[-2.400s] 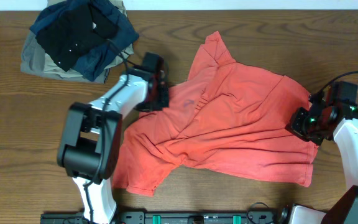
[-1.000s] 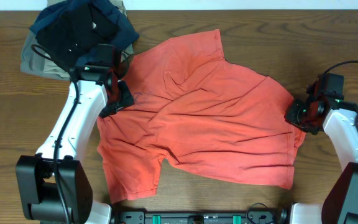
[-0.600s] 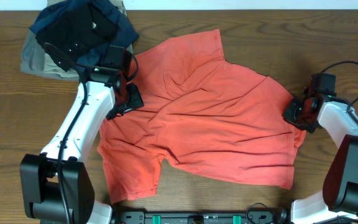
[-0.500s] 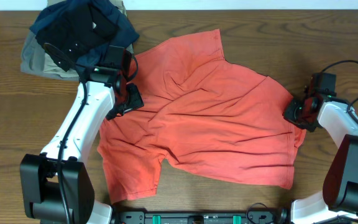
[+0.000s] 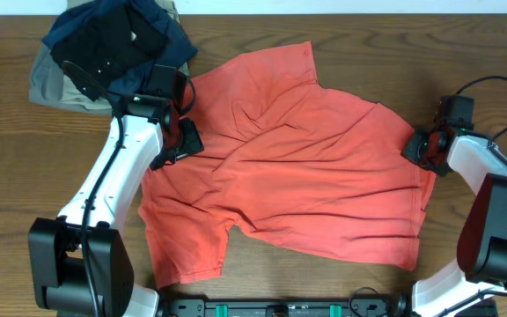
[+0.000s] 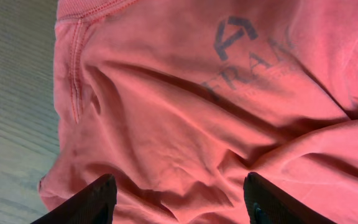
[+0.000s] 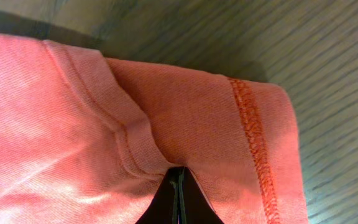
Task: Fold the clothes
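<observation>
T-shirt lies rumpled across the table; right gripper pinches its end by the table's right edge, left gripper hovers spread-jawed over the other end.

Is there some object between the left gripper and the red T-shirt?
Nothing visible. The left gripper stands open right over the T-shirt, with only cloth between its fingers. The folded pile lies off to the side. The right gripper is shut on the T-shirt's edge.

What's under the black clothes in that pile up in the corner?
A navy garment pokes out beneath the black one, and a khaki one lies lowest, on the wooden table. Anything else tucked between them is covered, so I can't tell.
</observation>
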Motion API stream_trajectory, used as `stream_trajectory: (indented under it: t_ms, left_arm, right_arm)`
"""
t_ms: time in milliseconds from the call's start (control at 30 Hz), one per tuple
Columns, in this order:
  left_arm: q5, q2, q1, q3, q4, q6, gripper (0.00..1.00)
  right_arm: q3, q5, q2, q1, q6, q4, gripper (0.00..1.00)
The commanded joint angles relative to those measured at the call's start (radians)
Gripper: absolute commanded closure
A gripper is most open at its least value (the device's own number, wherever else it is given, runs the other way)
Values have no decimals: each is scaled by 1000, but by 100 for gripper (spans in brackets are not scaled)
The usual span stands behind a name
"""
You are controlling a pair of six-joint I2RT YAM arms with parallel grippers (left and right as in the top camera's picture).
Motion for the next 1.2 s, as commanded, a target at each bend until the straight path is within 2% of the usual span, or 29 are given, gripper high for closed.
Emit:
stream_trajectory:
  t_ms: [0,367,467,633,767,900,1167]
  left_arm:
    - [-5,6,-2,-11,-6,6,33]
    - [-5,6,-2,-11,-5,5,33]
    - [-5,6,-2,-11,3,5,33]
    - [-5,6,-2,-11,17,5,33]
    - [-5,6,-2,-11,22,5,33]
    - [-4,6,-2,-11,26,5,33]
    - [-4,6,-2,-11,24,5,33]
  right_arm:
    - [11,112,68,-17,8,-11,99]
    - [294,109,102,-80,-72,-60,99]
    - [354,79,127,-79,-74,-119,99]
    - [394,-67,114,-79,-81,-216,99]
    - [395,-242,108,-64,-143,-279,99]
    - [364,-240,124,-29,-161,-321,99]
    - [322,-240,193,3,-168,-277,99]
